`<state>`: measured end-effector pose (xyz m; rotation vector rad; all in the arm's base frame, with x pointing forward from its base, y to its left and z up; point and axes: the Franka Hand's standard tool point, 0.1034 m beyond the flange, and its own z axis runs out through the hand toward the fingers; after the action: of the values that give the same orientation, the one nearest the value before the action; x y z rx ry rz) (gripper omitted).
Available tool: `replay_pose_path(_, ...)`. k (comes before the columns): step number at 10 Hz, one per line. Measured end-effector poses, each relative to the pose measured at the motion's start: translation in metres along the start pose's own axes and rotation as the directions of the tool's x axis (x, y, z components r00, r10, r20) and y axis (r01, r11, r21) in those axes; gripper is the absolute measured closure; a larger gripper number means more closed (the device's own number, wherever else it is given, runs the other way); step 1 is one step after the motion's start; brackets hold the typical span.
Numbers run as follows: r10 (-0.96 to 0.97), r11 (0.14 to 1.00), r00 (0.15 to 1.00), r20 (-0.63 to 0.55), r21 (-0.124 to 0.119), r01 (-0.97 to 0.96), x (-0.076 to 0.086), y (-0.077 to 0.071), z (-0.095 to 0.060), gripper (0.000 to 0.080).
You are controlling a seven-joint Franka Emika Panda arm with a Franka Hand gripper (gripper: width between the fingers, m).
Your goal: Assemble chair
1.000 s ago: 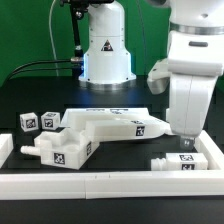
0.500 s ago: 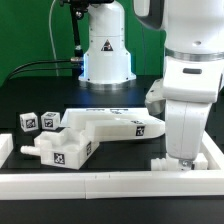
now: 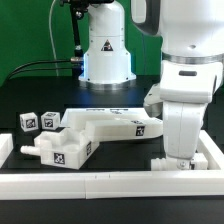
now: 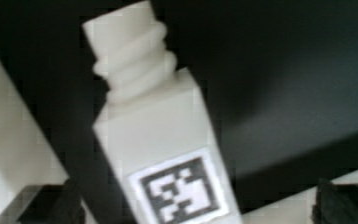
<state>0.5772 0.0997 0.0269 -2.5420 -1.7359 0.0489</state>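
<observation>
Gripper (image 3: 178,153) dropped lower — only wrist view shows threaded leg (image 4: 158,140) between its spread fingers.

White all over the chair pieces (image 3: 110,125), broken by black-and-white checkered square tags (image 3: 49,121), matt black on the table (image 3: 30,95), plain white along the border rail (image 3: 100,185) at six o'clock of the exterior view, green on the backdrop (image 3: 25,30) at ten o'clock, glossy white on the arm (image 3: 190,80) at three o'clock.
</observation>
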Motion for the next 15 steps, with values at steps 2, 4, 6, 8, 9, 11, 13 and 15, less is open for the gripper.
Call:
replay_pose_path(2, -0.003, 1.0, 1.0, 0.006, 0.012, 0.003, -0.001, -0.007, 0.005, 0.0151)
replay_pose_path(4, 0.002, 1.0, 1.0, 0.009, 0.019, -0.002, -0.007, -0.007, 0.009, 0.0151)
replay_pose_path(6, 0.002, 1.0, 1.0, 0.009, 0.02, -0.002, -0.007, -0.007, 0.009, 0.0286)
replay_pose_path(8, 0.002, 1.0, 1.0, 0.01, 0.02, -0.002, -0.007, -0.007, 0.009, 0.0423)
replay_pose_path(9, 0.003, 1.0, 1.0, 0.009, 0.019, -0.003, -0.008, -0.006, 0.009, 0.0518)
replay_pose_path(11, 0.018, 1.0, 1.0, 0.016, 0.002, -0.018, -0.017, -0.009, -0.007, 0.0518)
replay_pose_path(13, 0.165, 0.986, 0.986, 0.019, -0.014, -0.164, -0.021, -0.041, -0.02, 0.0518)
replay_pose_path(15, 0.269, 0.963, 0.962, 0.049, 0.002, -0.269, -0.014, -0.066, -0.024, 0.0518)
